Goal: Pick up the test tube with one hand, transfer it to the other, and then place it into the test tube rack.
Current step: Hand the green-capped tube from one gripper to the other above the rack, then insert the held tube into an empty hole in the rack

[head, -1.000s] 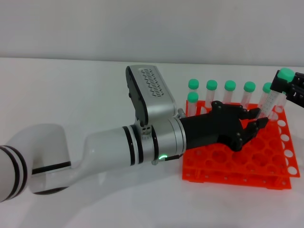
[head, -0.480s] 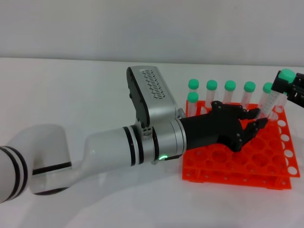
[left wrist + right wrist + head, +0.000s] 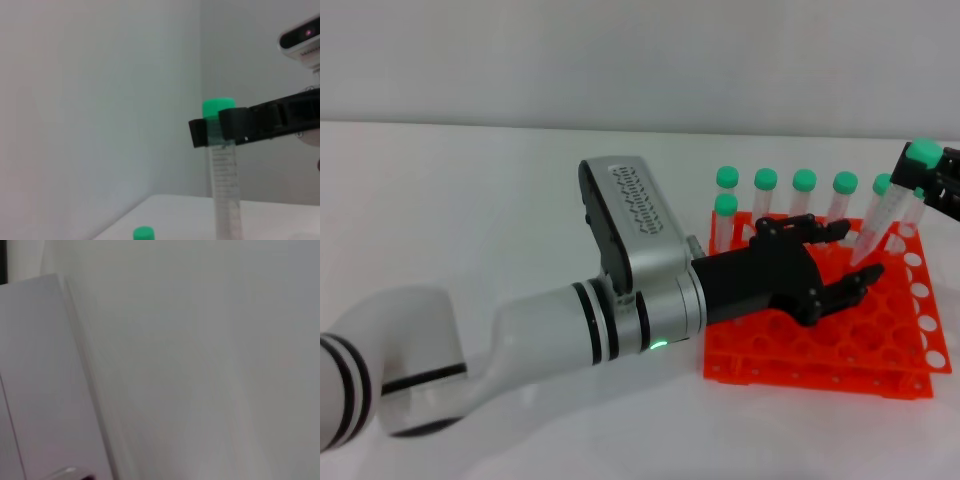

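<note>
The test tube hangs tilted over the right side of the orange-red test tube rack, green cap up, tip above the holes. My right gripper, at the far right edge, is shut on it just under the cap. The left wrist view shows the same hold: black fingers clamp the tube below its cap. My left gripper, a black hand on a silver cuff with a green light, hovers over the rack with its fingers spread, just left of the tube's tip and apart from it.
Several more green-capped tubes stand upright in the rack's back rows; one cap shows in the left wrist view. The white table stretches left of the rack. A wall lies behind.
My left hand has opened and drawn back to the left, off the tube's tip. The tube stays in the right gripper, tilted a little more, with its tip now free.
</note>
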`<state>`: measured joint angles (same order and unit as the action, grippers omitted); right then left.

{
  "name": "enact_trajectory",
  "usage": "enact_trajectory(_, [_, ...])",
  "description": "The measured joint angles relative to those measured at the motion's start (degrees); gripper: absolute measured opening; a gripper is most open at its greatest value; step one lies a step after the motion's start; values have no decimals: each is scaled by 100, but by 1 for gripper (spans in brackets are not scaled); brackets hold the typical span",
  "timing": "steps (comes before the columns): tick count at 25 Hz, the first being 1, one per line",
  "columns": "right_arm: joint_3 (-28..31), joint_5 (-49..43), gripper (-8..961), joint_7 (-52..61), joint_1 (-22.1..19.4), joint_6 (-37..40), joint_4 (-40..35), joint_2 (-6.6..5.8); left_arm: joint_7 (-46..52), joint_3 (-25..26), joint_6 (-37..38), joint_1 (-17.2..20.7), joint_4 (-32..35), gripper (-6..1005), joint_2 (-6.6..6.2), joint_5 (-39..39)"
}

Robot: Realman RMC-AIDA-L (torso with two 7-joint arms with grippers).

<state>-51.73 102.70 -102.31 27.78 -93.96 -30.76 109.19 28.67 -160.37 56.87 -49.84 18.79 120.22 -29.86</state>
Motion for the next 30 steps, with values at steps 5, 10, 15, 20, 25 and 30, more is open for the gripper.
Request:
enact_trajectory(5, [239,3,268,-113,10,63,-14,60,-932,389,13,568,282,596,5,-24])
enact_trajectory(10, [260,-27,274,-220,113,291,-34,111,-1725,1015,245,1591,596,701,7,-38])
enact_trajectory(15, [199,-65,279,-502,293,652,-44,302,-2117,1330,1091,2528,609,805,-4,-271])
enact_trajectory(20, [96,-237,285,-820,488,923,-33,575,-2159,1527,1644,3212,448,883,-18,-1194])
enact_trajectory(25, [-308,-227,291,-1050,615,1272,79,653,-2122,1544,1899,3422,8,880,-34,-2075])
enact_trajectory(30, [-460,-112,297,-1383,744,1511,413,674,-2122,1547,1932,3492,-140,879,-35,-2474])
